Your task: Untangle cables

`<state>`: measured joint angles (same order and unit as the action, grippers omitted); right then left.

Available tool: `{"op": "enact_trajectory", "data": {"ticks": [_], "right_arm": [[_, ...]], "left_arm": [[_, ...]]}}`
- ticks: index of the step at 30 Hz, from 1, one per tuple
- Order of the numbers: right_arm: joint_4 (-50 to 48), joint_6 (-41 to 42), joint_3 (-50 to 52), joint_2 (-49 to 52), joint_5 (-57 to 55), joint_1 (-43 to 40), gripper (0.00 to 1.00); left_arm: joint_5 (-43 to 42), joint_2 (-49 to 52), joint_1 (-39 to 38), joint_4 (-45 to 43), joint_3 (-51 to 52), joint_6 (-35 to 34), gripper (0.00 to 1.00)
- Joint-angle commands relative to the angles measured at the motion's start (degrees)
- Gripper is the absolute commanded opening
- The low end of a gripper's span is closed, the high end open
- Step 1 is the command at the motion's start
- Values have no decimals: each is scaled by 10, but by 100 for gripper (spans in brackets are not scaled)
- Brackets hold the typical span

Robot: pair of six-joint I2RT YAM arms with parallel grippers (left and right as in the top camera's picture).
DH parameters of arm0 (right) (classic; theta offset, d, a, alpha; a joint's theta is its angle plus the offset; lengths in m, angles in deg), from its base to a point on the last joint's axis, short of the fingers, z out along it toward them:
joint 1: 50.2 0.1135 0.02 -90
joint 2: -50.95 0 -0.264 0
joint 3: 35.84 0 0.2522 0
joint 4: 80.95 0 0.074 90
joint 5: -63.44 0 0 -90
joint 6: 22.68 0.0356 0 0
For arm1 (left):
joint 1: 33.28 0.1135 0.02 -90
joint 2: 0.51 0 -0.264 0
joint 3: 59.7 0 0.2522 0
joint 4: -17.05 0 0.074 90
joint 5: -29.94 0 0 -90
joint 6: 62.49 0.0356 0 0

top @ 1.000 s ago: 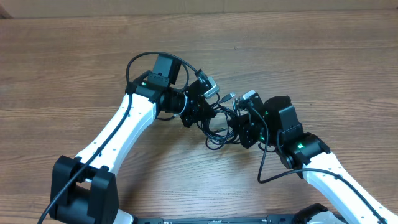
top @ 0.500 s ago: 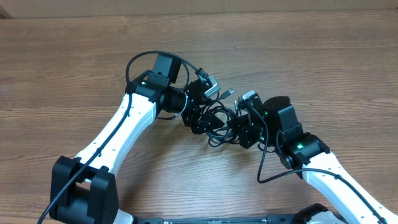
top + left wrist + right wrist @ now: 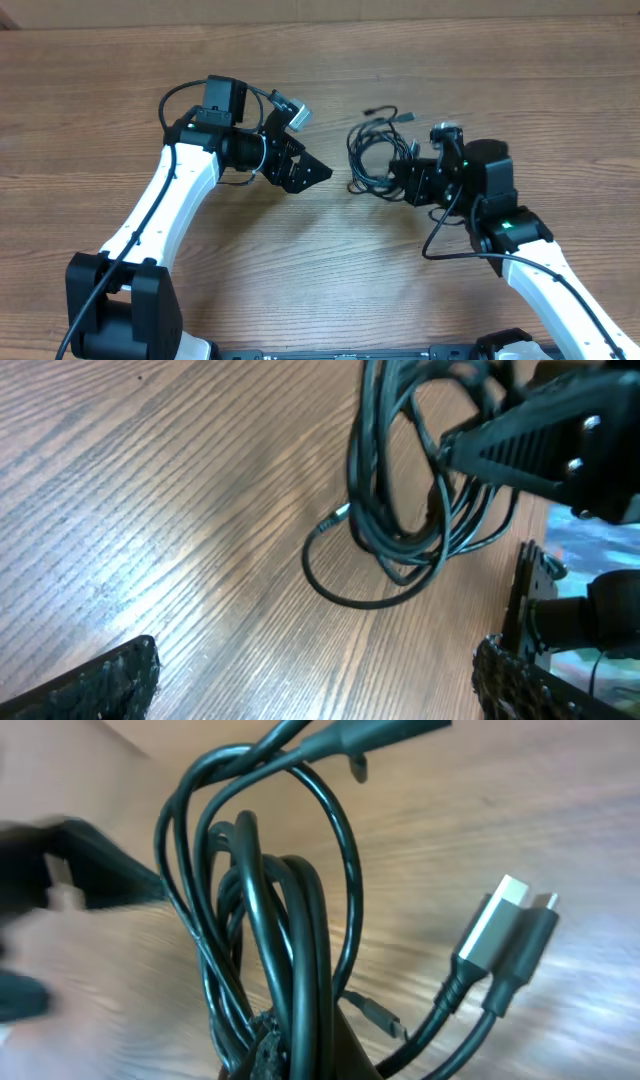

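Note:
The cables (image 3: pixel 373 150) are a tangled black bundle of loops held above the wood right of centre, with small plugs (image 3: pixel 402 117) sticking out at its far side. My right gripper (image 3: pixel 402 180) is shut on the bundle's near right side. In the right wrist view the cords (image 3: pixel 265 910) rise from the closed jaws, with two plug ends (image 3: pixel 505 935) hanging at the right. My left gripper (image 3: pixel 310 165) stands wide open to the left of the bundle, apart from it. The left wrist view shows its fingers (image 3: pixel 110 680) far apart over bare wood, and the cables (image 3: pixel 400 530) lie ahead.
A wooden table (image 3: pixel 120 80) lies below everything. The two arms face each other across the bundle. The right gripper's dark body (image 3: pixel 545 435) shows in the left wrist view. Thick black robot wires (image 3: pixel 440 235) loop beside each arm.
My left gripper has opened, let go of the cables and drawn back to the left. The right gripper has carried the bundle away to the right and farther back.

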<state>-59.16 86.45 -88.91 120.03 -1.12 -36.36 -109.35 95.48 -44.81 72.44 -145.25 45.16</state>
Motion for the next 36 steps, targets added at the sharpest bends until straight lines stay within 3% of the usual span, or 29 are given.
{"op": "enact_trajectory", "data": {"ticks": [1,10,22,36], "right_arm": [[-38,19,-8,-1,89,-4,4],[-98,51,-8,-1,109,-4,4],[-100,62,-9,-1,109,-4,4],[-102,62,-9,0,107,-4,4]], "left_arm": [[-12,-16,-3,3,-14,-16,99],[-14,-16,-3,3,-14,-16,100],[-16,-16,-3,-7,-14,-16,100],[-83,-16,-3,-41,-14,-14,100]]}}
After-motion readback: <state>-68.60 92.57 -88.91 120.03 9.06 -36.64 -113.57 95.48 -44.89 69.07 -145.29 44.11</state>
